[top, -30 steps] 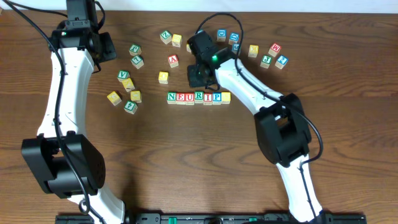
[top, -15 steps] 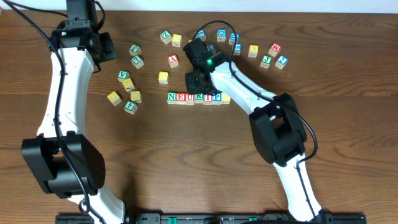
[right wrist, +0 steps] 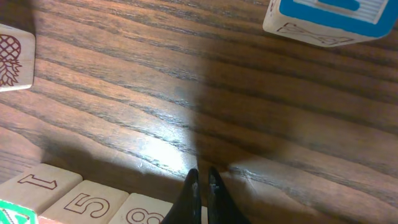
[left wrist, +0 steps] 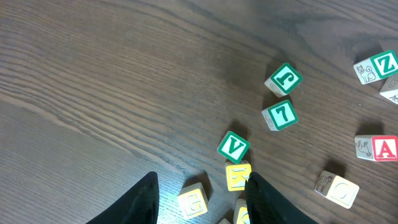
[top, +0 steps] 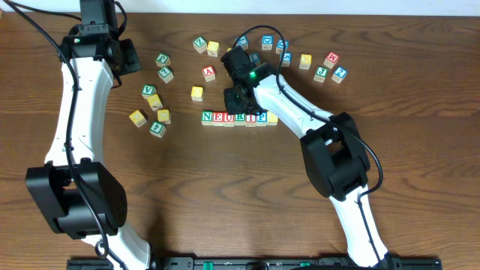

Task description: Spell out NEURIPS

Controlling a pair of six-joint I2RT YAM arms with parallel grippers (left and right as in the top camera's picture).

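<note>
A row of letter blocks (top: 229,118) reading N E U R I P lies mid-table, with a yellow block (top: 272,117) at its right end. My right gripper (top: 238,101) hovers just behind the row, its fingers (right wrist: 202,186) shut on nothing, tips right at the row's back faces, which show 1, 5 and 8 (right wrist: 87,199). My left gripper (left wrist: 202,196) is open and empty at the far left, above a yellow G block (left wrist: 193,202) and a yellow block (left wrist: 238,176) beside the green V block (left wrist: 234,147).
Loose blocks lie behind the row: a red A (top: 209,73), a yellow one (top: 196,93), a green cluster at the left (top: 163,66), blue and red ones at the back right (top: 331,66). A blue block (right wrist: 329,18) and a pineapple block (right wrist: 15,56) sit near my right gripper.
My right gripper has shifted slightly down and toward the row in the first half second, then held still. The left arm has not moved.
</note>
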